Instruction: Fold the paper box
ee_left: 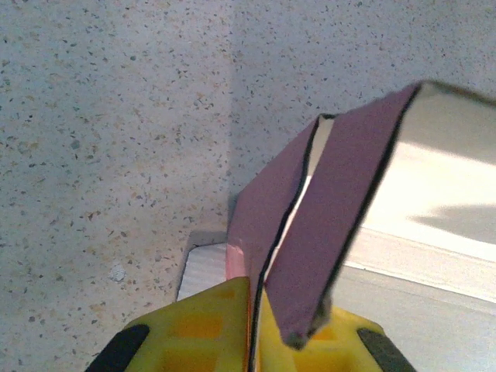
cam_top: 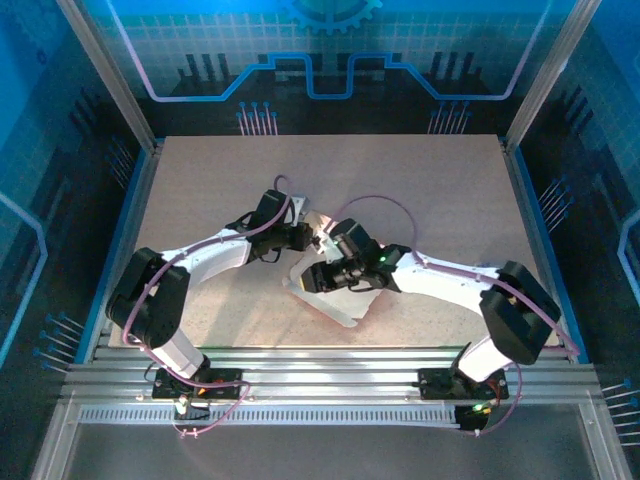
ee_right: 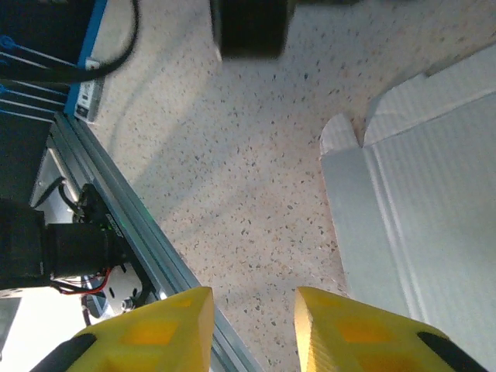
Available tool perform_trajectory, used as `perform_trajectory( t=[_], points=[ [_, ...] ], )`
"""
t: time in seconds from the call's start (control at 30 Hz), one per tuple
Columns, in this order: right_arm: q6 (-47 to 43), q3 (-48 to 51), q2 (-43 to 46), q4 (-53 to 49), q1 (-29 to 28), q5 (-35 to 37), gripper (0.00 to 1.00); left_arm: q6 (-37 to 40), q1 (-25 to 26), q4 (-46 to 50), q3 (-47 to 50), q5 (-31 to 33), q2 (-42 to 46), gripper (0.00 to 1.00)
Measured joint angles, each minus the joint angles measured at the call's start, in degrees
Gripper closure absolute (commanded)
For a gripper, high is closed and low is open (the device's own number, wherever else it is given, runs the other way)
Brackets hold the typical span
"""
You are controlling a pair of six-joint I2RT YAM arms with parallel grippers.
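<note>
Left gripper: its yellow fingers are clenched on the lower edge of a pink panel of the paper box. The cardboard runs straight into the seam between them.
Right gripper: released, with its yellow fingers apart, bare table between them and nothing held. It hangs just beside the edge of the sheet.
Box position: the box sits near the middle of the table, between the two wrists and closer to the front edge than the back.
Raised part: two pink panels stand tilted up from the left grip with a narrow slit between them. Their pale inner side faces right.
Flat part: in the right wrist view a broad pale inner face lies on the table. Its creases are plain, and a small rounded tab at the corner is not yet folded.
Done so far: by the look of it, one side has been lifted along its crease and little more.
Left to do: probably raising the other walls, turning in the tabs and closing the body.
Stage: early to middle, as no closed box shape is visible.
</note>
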State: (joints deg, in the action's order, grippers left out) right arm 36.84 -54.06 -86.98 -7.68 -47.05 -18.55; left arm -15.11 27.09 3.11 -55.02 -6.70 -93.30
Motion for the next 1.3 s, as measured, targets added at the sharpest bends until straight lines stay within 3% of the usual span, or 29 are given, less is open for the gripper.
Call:
perform_trajectory(
  t=[0.33,0.67,0.93,1.3],
  points=[
    [-6.93,-7.34,8.11,-10.78,11.72,-1.49,0.55,0.02,0.63,1.29,-0.46,0.02,0.04,0.88],
    [-16.39,-25.05,-1.18,-20.85,20.52,-3.45,0.53,0.24,1.73,4.35,-1.90,-0.22,0.02,0.87],
    [-15.28,-27.21,-11.43,-21.40,21.14,-4.52,0.56,0.66,2.36,6.05,-2.97,-0.20,0.02,0.86],
    [-12.46,-24.87,-14.21,-15.76,20.31,-7.48,0.55,1.70,3.56,7.89,-4.55,-0.13,-0.61,0.86]
  ],
)
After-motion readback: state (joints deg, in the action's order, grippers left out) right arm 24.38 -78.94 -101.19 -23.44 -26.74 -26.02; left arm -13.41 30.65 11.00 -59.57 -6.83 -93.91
